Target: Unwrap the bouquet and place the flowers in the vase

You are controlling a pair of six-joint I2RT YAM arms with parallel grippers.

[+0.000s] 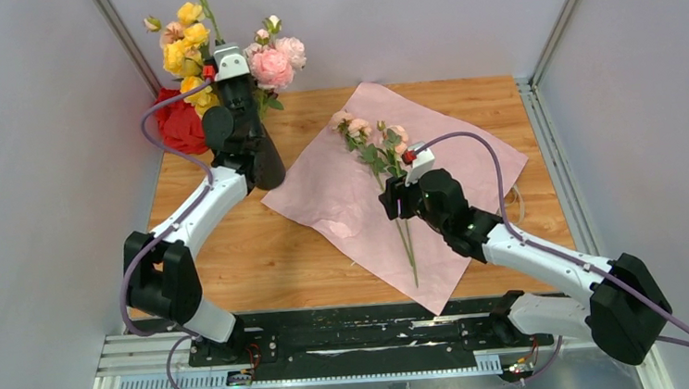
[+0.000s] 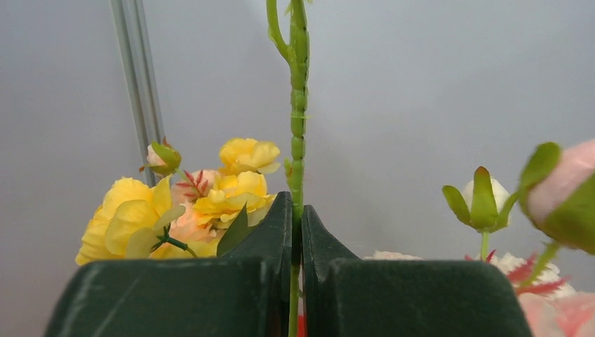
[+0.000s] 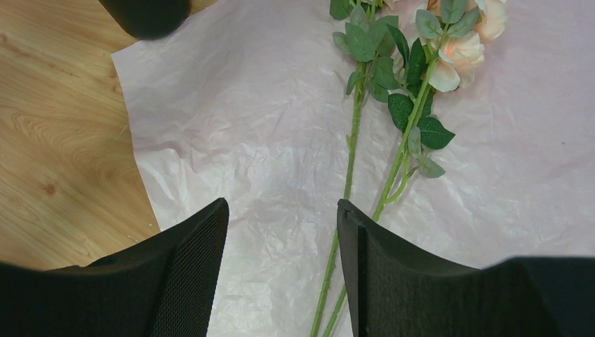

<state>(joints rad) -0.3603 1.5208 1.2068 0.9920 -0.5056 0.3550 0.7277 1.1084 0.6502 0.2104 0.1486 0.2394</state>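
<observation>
1. Stretched to the far left with the black-and-white left arm; raised at the left gripper (image 2: 296, 214); pinched shut at the jaws on a thin green flower stem (image 2: 298, 105).
2. Reaching mid-table with the right arm; tilted down at the right gripper (image 3: 282, 210); spread wide at the jaws, holding nothing.

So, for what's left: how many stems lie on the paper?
2, side by side on the paper: left stem, right stem, both beneath the open right gripper. Leaves could hide another.

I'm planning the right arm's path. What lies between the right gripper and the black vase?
Only bare, creased pink wrapping paper, seen in the right wrist view between the right gripper and the vase; the two rose stems lie aside.
</observation>
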